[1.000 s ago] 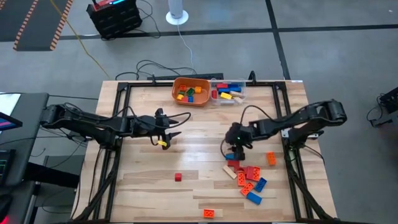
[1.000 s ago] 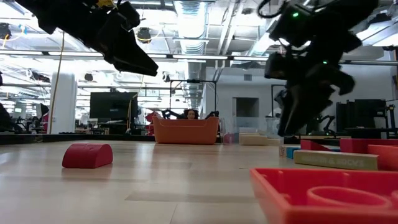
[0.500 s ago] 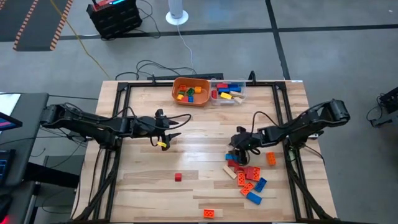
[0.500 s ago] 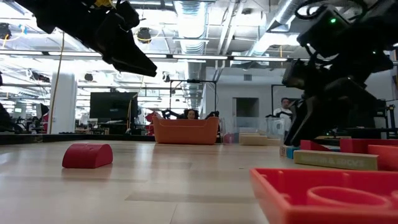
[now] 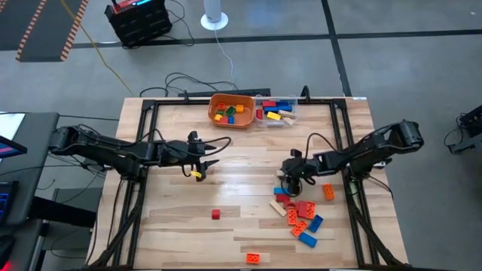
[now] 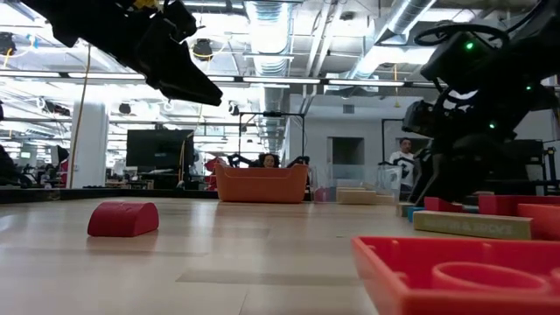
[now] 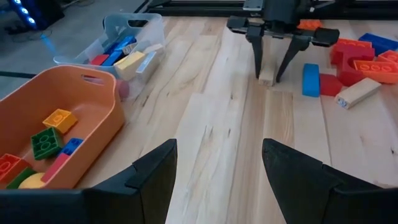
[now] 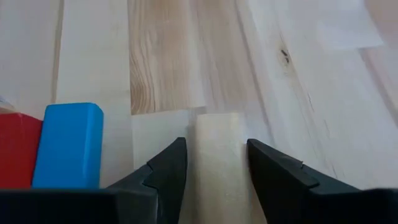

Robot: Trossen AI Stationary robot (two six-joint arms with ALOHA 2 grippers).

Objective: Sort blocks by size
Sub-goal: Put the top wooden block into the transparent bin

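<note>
Tan is the colour of the little block (image 7: 267,77) your right gripper (image 7: 272,73) has come down on. Its two dark fingers (image 8: 166,167) stand spread, one on each side of the block, and they have not squeezed it yet, so the block sits on the wooden table (image 5: 241,188). I think the fingers are set like that so they can close on the block's two flat sides and lift it straight up.

That block lies at the edge of the main pile (image 5: 301,214), just beside one blue block (image 8: 67,146) and a red one (image 8: 18,149). Picking from the edge looks smart, since nothing else gets bumped.

Your left gripper (image 5: 207,164) waits over the middle-left of the table. Its fingers are spread apart and hold nothing.

At the far edge you have one orange bowl (image 5: 231,111) and one clear container (image 5: 276,110), side by side, and both already hold blocks. I think the bowl takes the small ones and the container the long ones.

Alone on the table, away from the pile, you have three more: one small red block (image 5: 215,214), one orange block (image 5: 254,258) near the front edge, and one orange block (image 5: 328,192) beside the right arm. The pile itself is too crowded for me to count
</note>
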